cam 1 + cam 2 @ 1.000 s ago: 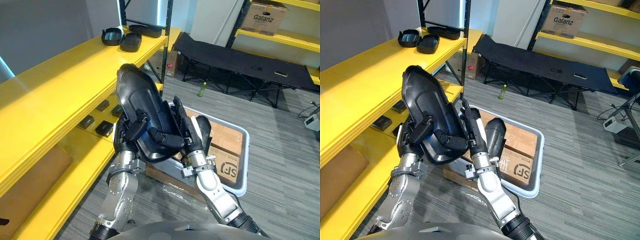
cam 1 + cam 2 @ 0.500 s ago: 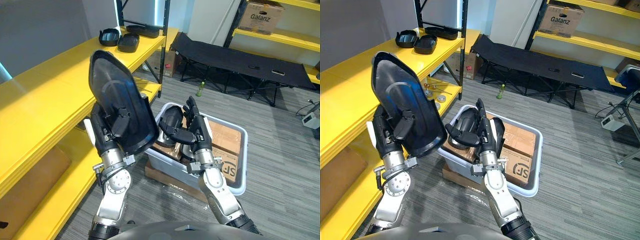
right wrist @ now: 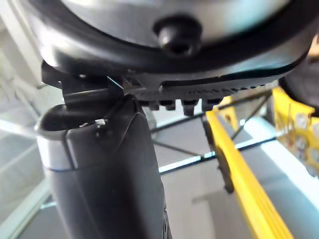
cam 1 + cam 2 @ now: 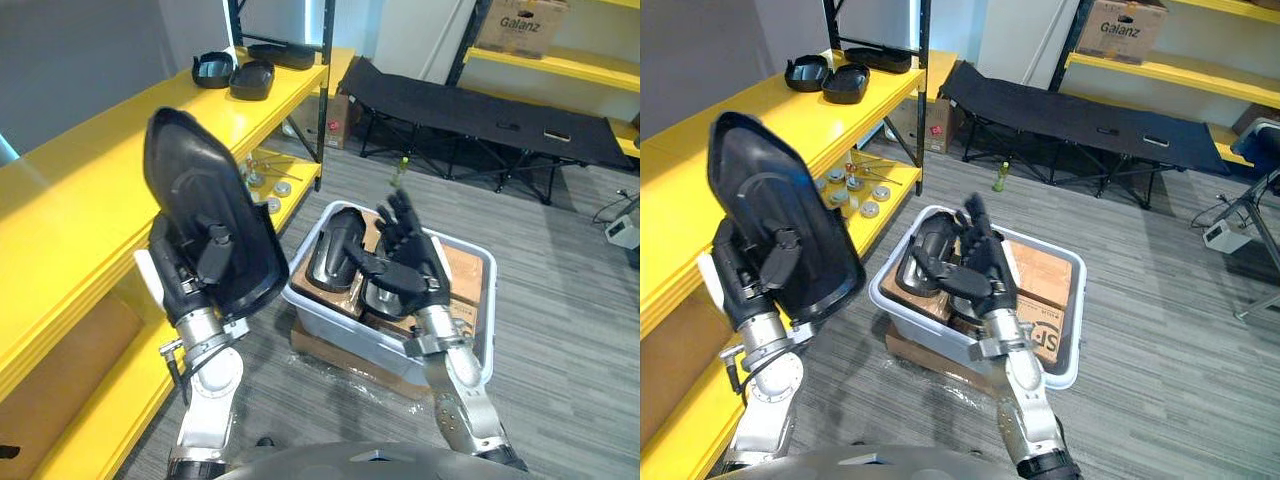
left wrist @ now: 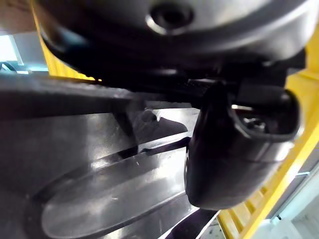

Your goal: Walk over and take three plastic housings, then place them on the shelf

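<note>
The left hand (image 4: pixel 213 250) shows its thumb on the near face of the upright plastic housing (image 4: pixel 195 200), while its fingers lie hidden behind that shell (which also covers a stretch of the yellow shelf (image 4: pixel 80 190)). The right hand (image 4: pixel 410 268), fingers spread and blurred, masks part of the housings (image 4: pixel 333 250) in the grey bin (image 4: pixel 335 325). The small round pieces (image 4: pixel 272 188) on the lower shelf are too small to identify.

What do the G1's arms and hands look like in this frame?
Both arms are silver-grey metal segments with rounded joints: left forearm, right forearm. The left hand and right hand are dark, with blocky palms and slim black fingers.
</note>
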Robot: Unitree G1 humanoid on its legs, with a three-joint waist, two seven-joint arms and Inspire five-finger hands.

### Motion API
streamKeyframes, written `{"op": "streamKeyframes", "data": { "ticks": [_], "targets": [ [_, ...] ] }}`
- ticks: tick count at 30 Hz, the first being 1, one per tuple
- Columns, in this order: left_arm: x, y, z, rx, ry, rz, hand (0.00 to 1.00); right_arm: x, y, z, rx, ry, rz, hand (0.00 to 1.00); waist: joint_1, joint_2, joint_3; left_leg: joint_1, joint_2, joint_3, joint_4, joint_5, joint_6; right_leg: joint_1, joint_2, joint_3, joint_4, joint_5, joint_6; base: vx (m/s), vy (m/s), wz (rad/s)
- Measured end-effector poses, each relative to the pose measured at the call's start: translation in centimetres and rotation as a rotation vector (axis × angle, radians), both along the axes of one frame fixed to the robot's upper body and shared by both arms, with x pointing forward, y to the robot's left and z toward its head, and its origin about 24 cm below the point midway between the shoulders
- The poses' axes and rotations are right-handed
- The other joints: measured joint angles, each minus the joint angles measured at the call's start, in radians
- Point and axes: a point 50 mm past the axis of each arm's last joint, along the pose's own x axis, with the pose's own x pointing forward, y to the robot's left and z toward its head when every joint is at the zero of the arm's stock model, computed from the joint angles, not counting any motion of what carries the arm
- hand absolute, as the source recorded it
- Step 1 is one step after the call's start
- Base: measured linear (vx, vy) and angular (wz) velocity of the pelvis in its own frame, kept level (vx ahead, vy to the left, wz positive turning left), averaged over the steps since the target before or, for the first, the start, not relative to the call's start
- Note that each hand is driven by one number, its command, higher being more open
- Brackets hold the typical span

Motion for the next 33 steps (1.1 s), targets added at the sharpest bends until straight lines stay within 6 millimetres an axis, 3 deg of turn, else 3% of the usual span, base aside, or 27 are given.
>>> {"op": "streamKeyframes", "data": {
  "ticks": [3,7,11,18,19,21,22,24,29,31,32,33],
  "targets": [
    [-0.7,0.8,0.5,-0.016,-0.025,0.057,0.0,0.0,-0.8,0.0,0.067,0.005,-0.038,1.0,-0.01,0.0,0.0,-0.001,0.001,0.004,0.002,-0.002,-0.003,0.001,0.003,0.004,-0.008,0.001,0.002,0.01,-0.002,-0.05],
    [-1.8,0.7,2.5,-0.029,-0.119,0.072,0.0,0.2,-0.3,0.1,0.103,-0.001,-0.04,1.0,0.001,0.005,0.004,-0.004,0.001,-0.009,0.006,-0.008,-0.003,0.011,0.004,-0.008,-0.016,0.002,0.004,0.01,-0.004,0.08],
    [-2.6,1.6,3.9,-0.092,-0.225,0.093,0.0,1.0,1.5,0.3,0.098,0.01,0.006,1.0,0.035,0.014,0.012,-0.023,-0.001,-0.062,0.033,-0.017,-0.003,0.038,0.004,-0.062,-0.018,0.001,0.002,0.0,-0.005,0.31],
    [-4.9,3.2,3.8,-0.204,-0.248,0.081,0.0,1.8,3.1,-0.1,0.089,0.054,0.081,1.0,0.081,0.018,0.022,-0.105,-0.009,-0.169,0.099,-0.02,-0.007,0.067,0.007,-0.182,-0.006,-0.021,0.0,-0.03,-0.028,0.55],
    [-4.9,3.2,3.8,-0.204,-0.247,0.062,0.0,1.9,3.1,-0.1,0.086,0.054,0.081,1.0,0.079,0.024,0.028,-0.13,0.0,-0.151,0.119,-0.053,0.012,0.078,0.005,-0.221,0.004,-0.032,-0.001,-0.08,-0.042,1.22],
    [-4.4,2.7,3.9,-0.248,-0.268,-0.061,0.0,2.0,2.5,-0.1,0.078,0.062,0.048,1.0,0.057,0.039,0.045,-0.178,0.082,0.074,0.174,-0.057,0.035,0.117,0.002,-0.351,0.032,-0.057,0.0,-0.06,-0.017,1.64],
    [-4.3,2.4,3.9,-0.263,-0.282,-0.094,0.0,2.0,2.3,-0.1,0.075,0.063,0.037,1.0,0.057,0.042,0.047,-0.187,0.094,0.114,0.174,-0.047,0.034,0.12,-0.002,-0.375,0.039,-0.064,0.005,-0.01,0.055,1.46],
    [-3.9,1.4,4.1,-0.319,-0.32,-0.184,0.0,2.2,1.6,0.1,0.087,0.06,-0.007,1.0,0.07,0.073,0.064,-0.203,0.095,0.146,0.134,0.057,0.031,0.123,-0.012,-0.425,0.06,-0.076,0.016,0.0,0.125,1.03],
    [-3.8,1.5,4.2,-0.347,-0.333,-0.248,0.0,2.5,4.3,0.7,0.121,0.038,0.082,1.0,0.082,0.062,0.078,-0.184,0.055,0.17,0.066,0.096,0.047,0.105,-0.051,-0.415,0.082,-0.083,0.007,-0.01,0.123,0.11],
    [-3.3,0.9,4.4,-0.344,-0.34,-0.333,0.0,2.5,5.0,1.0,0.136,0.025,0.095,1.0,0.068,0.059,0.08,-0.205,0.04,0.132,0.067,0.1,0.062,0.07,-0.046,-0.309,0.126,-0.153,-0.035,-0.05,0.072,0.58],
    [-2.4,0.1,4.7,-0.36,-0.361,-0.424,0.0,2.3,4.8,1.2,0.144,0.019,0.069,1.0,0.044,0.059,0.08,-0.225,0.024,0.076,0.059,0.111,0.075,0.052,-0.018,-0.202,0.14,-0.191,-0.034,-0.07,0.008,1.28],
    [-1.7,-0.9,5.0,-0.378,-0.383,-0.509,0.0,2.2,4.6,1.2,0.146,0.022,0.047,1.0,0.032,0.059,0.079,-0.219,0.004,0.041,0.027,0.134,0.084,0.051,-0.019,-0.178,0.165,-0.212,-0.027,-0.07,-0.01,1.21]
  ]
}}
